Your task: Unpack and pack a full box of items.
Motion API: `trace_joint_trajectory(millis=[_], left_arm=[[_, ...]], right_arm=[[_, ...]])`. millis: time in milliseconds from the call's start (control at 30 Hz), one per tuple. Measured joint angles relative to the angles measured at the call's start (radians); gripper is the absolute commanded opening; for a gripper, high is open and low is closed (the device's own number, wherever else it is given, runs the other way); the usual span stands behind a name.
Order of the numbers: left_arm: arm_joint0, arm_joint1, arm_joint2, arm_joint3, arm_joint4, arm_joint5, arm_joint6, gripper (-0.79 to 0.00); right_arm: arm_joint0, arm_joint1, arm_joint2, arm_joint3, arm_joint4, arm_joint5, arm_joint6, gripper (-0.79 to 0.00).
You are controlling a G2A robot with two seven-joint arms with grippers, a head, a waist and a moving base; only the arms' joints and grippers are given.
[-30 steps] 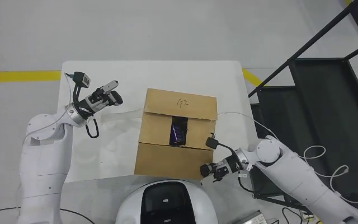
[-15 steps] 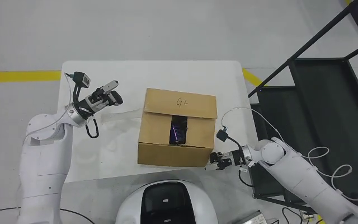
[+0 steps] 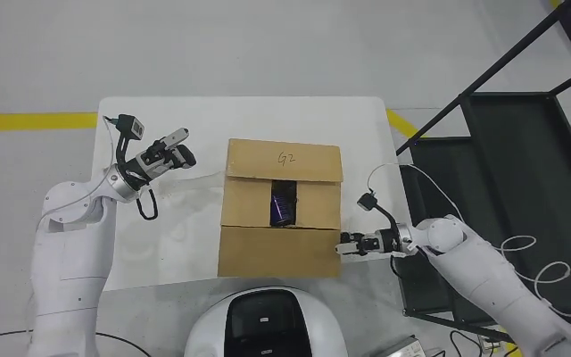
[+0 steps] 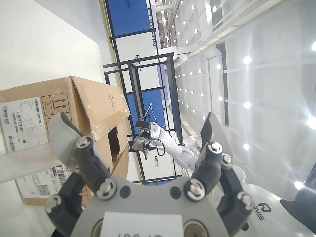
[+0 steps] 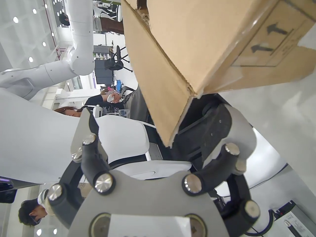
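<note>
A white table (image 3: 161, 125) stood on a pale grey floor (image 3: 268, 45). A yellow floor stripe (image 3: 45, 120) ran out from behind the table at 9 o'clock, and a short piece of it showed again at 3 o'clock. A black metal rack (image 3: 508, 170) with a dark shelf stood just beside the table at 3 o'clock, one slanted bar rising toward 1 o'clock. In the left wrist view, blue wall panels (image 4: 123, 8) lined the hall under a white ceiling (image 4: 271, 38) studded with round lights (image 4: 246, 60). A black office chair (image 5: 118, 61) stood far off in the right wrist view.
</note>
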Motion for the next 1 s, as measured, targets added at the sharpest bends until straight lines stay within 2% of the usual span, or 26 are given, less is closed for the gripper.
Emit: trace_joint_trajectory(millis=[267,467,667,833,1000], left_arm=[[0.000,0.000,0.000,0.000,0.000,0.000,0.000,0.000],[0.000,0.000,0.000,0.000,0.000,0.000,0.000,0.000],[0.000,0.000,0.000,0.000,0.000,0.000,0.000,0.000],[0.000,0.000,0.000,0.000,0.000,0.000,0.000,0.000],[0.000,0.000,0.000,0.000,0.000,0.000,0.000,0.000]], right_arm=[[-0.096,0.047,0.111,-0.159,-0.004,-0.027,-0.024,0.000],[-0.154,0.064,0.140,-0.255,-0.030,-0.048,-0.044,0.000],[-0.157,0.067,0.150,-0.232,-0.068,-0.053,-0.060,0.000],[-0.160,0.066,0.168,-0.217,-0.021,-0.061,-0.062,0.000],[-0.162,0.066,0.171,-0.272,0.019,-0.048,-0.044,0.000]])
